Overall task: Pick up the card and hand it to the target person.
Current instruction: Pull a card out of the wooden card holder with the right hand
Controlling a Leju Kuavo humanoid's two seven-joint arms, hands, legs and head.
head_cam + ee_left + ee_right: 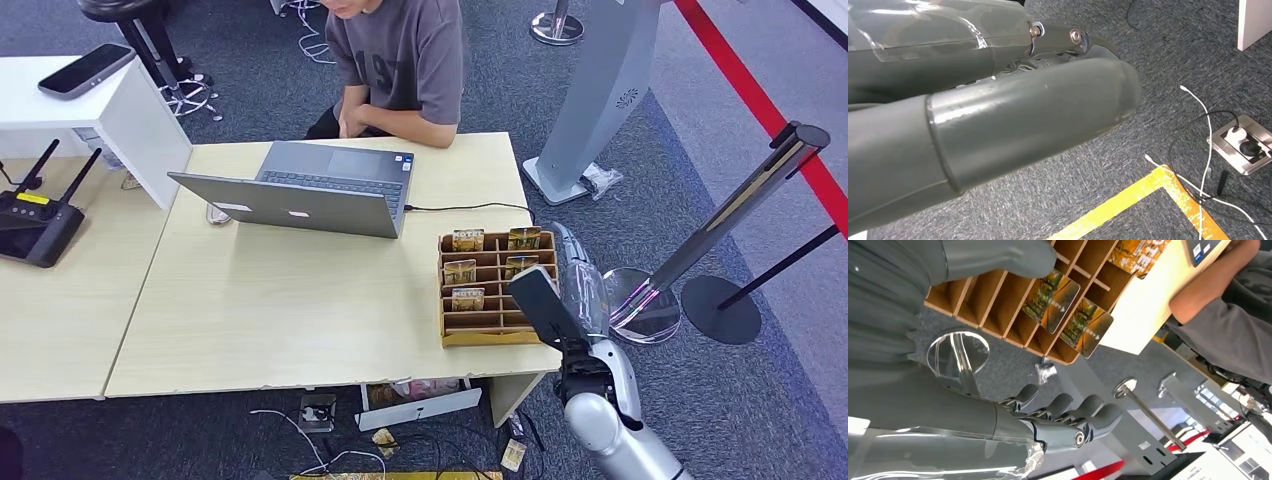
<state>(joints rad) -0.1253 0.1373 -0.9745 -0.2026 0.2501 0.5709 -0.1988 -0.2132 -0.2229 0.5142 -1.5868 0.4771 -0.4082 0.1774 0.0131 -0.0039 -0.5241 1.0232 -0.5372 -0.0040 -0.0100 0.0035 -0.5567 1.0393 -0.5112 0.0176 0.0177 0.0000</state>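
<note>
The robot's right hand (580, 275) is raised at the right end of the table (300, 310), just off the outer side of a wooden card rack (495, 290) that sits near that end. The rack is a slotted box, and several cards (468, 240) with orange and green pictures stand upright in its compartments, in two columns. From the right wrist, two of those cards (1053, 300) lean out of neighbouring slots, with another (1138, 252) further along.

The fingers (1073, 412) are curled gently and hold nothing; the thick thumb (998, 257) lies across the rack's open face, on the opposite side of the cards from the fingers. The nearest card sits just past the thumb tip, close but apart from it, so no card is pinched or touched as far as I can see. The fingers hang beyond the rack's edge, over the carpet and the chrome base of a barrier post (645, 305).

The left hand (998, 135) points down over grey carpet, near yellow floor tape (1128, 200) and a floor socket (1243, 145). I cannot tell how its fingers lie.

A person (400, 65) in a grey shirt sits at the far side of the table behind an open laptop (300, 190).
</note>
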